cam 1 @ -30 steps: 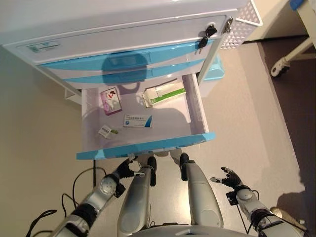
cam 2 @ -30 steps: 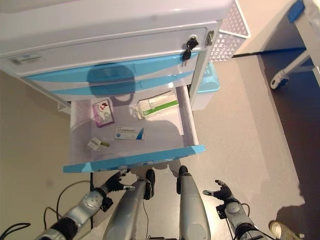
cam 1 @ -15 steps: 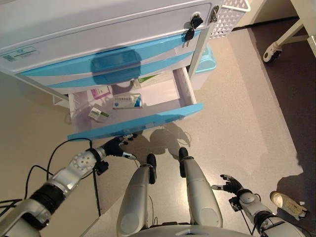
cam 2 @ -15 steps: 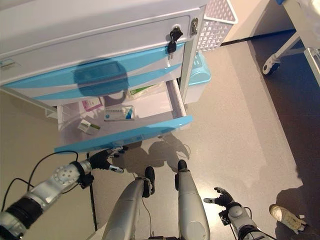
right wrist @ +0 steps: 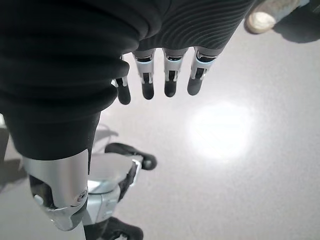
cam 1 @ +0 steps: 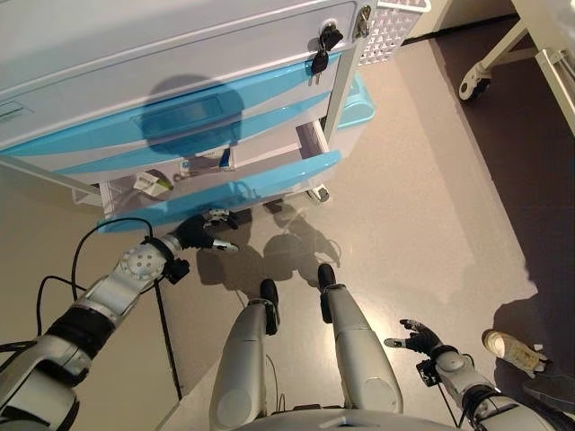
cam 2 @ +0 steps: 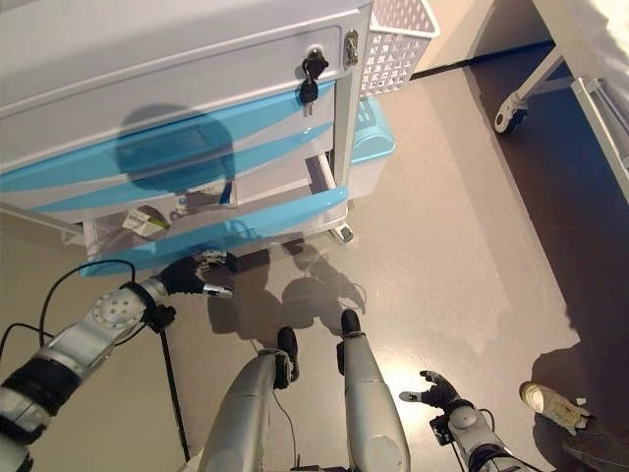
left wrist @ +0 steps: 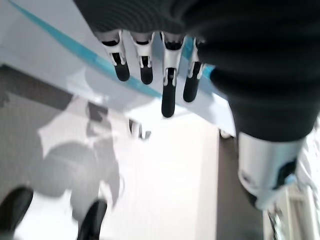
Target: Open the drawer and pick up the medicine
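Note:
A lower drawer of the cabinet with a blue front stands partly pulled out. Inside it a small white medicine box (cam 1: 151, 184) lies near the left and another box (cam 1: 203, 163) lies further in; the rest of the inside is hidden by the drawer above. My left hand (cam 1: 203, 232) is open and empty, just below and in front of the drawer's front; its fingers (left wrist: 168, 97) are against the blue edge (left wrist: 75, 55), pushing the drawer shut. My right hand (cam 1: 419, 339) is open and empty, low at the right over the floor.
Keys (cam 1: 322, 47) hang from the lock of the top drawer. A white basket (cam 1: 391, 22) hangs on the cabinet's right side, with a light blue bin (cam 1: 357, 97) under it. A wheeled frame (cam 1: 473, 83) stands at the far right. A person's shoe (cam 1: 512, 350) is near my right hand.
The drawer has been pushed partly in, so less of its inside shows. My left hand has stretched out from beside my leg to just under the drawer's front. The right hand stays low.

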Controlling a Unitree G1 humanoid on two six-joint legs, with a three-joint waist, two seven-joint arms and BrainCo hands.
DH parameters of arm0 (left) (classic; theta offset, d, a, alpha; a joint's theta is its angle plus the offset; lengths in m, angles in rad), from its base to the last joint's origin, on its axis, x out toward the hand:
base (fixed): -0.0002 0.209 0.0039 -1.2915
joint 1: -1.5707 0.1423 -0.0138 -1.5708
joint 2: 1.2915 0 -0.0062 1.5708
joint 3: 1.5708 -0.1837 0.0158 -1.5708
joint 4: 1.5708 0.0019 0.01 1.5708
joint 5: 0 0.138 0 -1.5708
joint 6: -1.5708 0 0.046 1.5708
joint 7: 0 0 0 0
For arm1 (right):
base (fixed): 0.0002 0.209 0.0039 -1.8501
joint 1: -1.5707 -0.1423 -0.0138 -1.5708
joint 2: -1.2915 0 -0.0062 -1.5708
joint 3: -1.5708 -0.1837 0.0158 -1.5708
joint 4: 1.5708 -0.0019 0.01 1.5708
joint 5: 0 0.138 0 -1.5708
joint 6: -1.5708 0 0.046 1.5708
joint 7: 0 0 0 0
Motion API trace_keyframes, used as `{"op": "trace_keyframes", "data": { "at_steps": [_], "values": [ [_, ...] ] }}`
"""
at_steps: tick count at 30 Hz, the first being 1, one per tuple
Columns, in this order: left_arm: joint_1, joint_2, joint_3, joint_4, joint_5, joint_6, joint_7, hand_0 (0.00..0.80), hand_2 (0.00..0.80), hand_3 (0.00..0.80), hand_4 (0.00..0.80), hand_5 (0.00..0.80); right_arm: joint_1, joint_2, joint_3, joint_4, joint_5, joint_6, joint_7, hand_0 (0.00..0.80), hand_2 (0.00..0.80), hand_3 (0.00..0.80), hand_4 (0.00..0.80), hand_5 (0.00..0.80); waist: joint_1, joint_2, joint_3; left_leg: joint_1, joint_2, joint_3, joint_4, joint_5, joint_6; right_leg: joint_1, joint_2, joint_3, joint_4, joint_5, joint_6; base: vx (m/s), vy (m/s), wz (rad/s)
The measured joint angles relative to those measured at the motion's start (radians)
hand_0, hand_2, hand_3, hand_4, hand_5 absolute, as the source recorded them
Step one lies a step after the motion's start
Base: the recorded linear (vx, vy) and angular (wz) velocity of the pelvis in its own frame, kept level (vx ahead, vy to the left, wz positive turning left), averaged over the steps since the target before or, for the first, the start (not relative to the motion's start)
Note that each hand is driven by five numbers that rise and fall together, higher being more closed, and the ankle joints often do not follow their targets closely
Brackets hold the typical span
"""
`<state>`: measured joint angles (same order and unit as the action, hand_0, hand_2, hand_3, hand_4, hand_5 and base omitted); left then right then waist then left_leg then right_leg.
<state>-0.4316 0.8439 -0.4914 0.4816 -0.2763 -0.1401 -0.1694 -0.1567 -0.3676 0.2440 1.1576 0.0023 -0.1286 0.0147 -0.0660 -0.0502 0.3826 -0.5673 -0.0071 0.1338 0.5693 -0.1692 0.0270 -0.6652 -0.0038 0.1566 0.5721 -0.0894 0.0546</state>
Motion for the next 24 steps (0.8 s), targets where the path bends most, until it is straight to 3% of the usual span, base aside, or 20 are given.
{"op": "trace_keyframes", "data": {
  "at_steps": [4,10,20,24],
  "values": [
    [-0.063,-0.033,0.055,0.141,0.068,0.001,0.072,0.0,0.0,0.0,0.0,0.0,0.004,0.006,0.0,0.011,0.0,0.0,0.0,0.0,0.0,0.0,0.0,0.0,-0.02,-0.027,-0.015,-0.001,0.006,0.01,-0.002,-0.002,0.001,0.003,0.0,0.006,-0.02,0.015,0.005,0.01,0.031,-0.09],
    [-0.141,-0.049,0.091,0.278,0.146,0.008,0.148,0.0,0.0,0.0,0.0,0.0,0.006,0.009,0.0,0.014,0.0,0.0,-0.001,0.0,0.0,0.0,0.0,0.0,-0.032,-0.036,-0.02,-0.001,0.018,0.026,-0.002,-0.009,0.013,0.016,0.004,0.017,-0.063,0.039,0.004,0.024,0.022,-0.11],
    [-0.157,-0.059,0.093,0.33,0.216,0.015,0.206,0.0,0.0,0.0,0.0,0.0,0.004,0.019,0.002,0.022,0.0,0.0,-0.003,0.0,0.0,0.0,0.0,0.0,-0.025,-0.037,-0.02,0.016,0.012,0.021,-0.018,-0.007,0.022,0.045,-0.002,0.016,-0.093,0.046,0.011,0.017,0.008,0.02],
    [-0.133,-0.061,0.126,0.321,0.217,0.014,0.211,0.0,0.0,0.0,0.0,0.0,0.003,0.024,0.002,0.022,0.0,0.0,-0.006,0.0,0.0,0.0,0.0,0.0,-0.025,-0.038,-0.02,0.023,0.01,0.011,-0.026,-0.003,0.019,0.06,-0.003,0.011,-0.107,0.047,0.012,0.025,0.001,0.06]
  ]
}}
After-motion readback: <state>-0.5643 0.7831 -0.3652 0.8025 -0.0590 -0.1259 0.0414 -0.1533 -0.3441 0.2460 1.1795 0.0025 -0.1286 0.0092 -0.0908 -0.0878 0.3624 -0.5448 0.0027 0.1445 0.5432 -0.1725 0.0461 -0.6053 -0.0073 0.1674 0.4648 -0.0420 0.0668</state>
